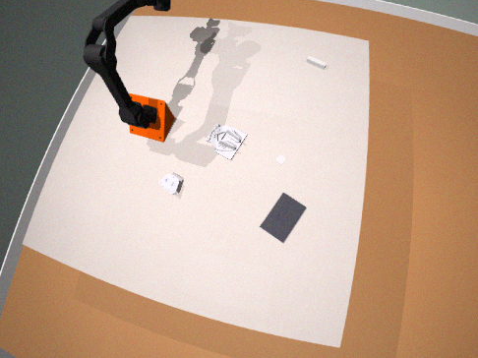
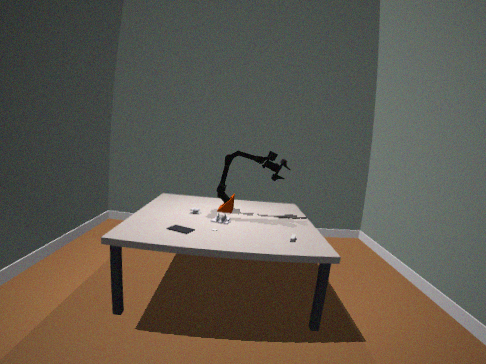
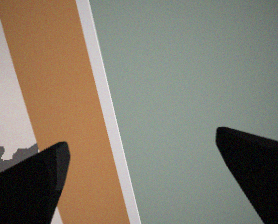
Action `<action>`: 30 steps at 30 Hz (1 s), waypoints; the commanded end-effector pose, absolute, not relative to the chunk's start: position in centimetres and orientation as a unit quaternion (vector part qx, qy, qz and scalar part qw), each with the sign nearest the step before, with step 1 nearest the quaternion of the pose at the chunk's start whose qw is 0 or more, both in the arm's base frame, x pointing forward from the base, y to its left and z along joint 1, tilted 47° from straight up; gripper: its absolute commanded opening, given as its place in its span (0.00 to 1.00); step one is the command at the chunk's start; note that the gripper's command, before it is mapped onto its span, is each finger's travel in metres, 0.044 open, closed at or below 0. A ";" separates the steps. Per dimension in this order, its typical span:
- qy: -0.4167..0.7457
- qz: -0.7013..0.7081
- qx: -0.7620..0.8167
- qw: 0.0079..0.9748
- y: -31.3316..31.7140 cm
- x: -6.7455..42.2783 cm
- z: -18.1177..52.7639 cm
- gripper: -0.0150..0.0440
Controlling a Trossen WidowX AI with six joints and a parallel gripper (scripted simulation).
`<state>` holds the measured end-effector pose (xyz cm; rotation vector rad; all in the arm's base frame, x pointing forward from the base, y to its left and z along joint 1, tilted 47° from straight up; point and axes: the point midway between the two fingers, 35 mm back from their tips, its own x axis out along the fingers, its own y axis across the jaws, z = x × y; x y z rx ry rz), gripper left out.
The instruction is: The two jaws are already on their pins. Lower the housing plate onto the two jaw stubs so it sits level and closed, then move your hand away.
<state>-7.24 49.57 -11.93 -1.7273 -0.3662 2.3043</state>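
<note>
My gripper point(image 2: 285, 173) point(image 3: 143, 142) is wide open and empty, high above the table and beyond its right part in the exterior view; the top view cuts off its fingers at the top edge. A white square base point(image 1: 242, 136) point(image 2: 215, 221) lies in front of the orange arm mount, with two pale jaws point(image 1: 227, 145) point(image 2: 221, 217) on it. A small white piece with dark holes point(image 1: 171, 184) point(image 2: 195, 211), seemingly the housing plate, stands apart from the base, to its lower left in the top view. The pins and stubs are too small to make out.
The orange mount point(image 1: 148, 134) point(image 2: 227, 205) stands behind the base. A dark flat rectangle point(image 1: 283, 217) point(image 2: 181, 229), a small white square point(image 1: 280, 159) point(image 2: 214, 230) and a short white bar point(image 1: 316, 63) point(image 2: 293, 238) lie farther out on the table.
</note>
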 end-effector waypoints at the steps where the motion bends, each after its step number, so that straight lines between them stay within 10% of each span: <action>1: -0.125 0.788 -0.591 0.119 49.6 -7.2 -11.9 0.98; 30: 0.078 0.679 -0.673 0.282 42.9 14.1 -2.3 1.00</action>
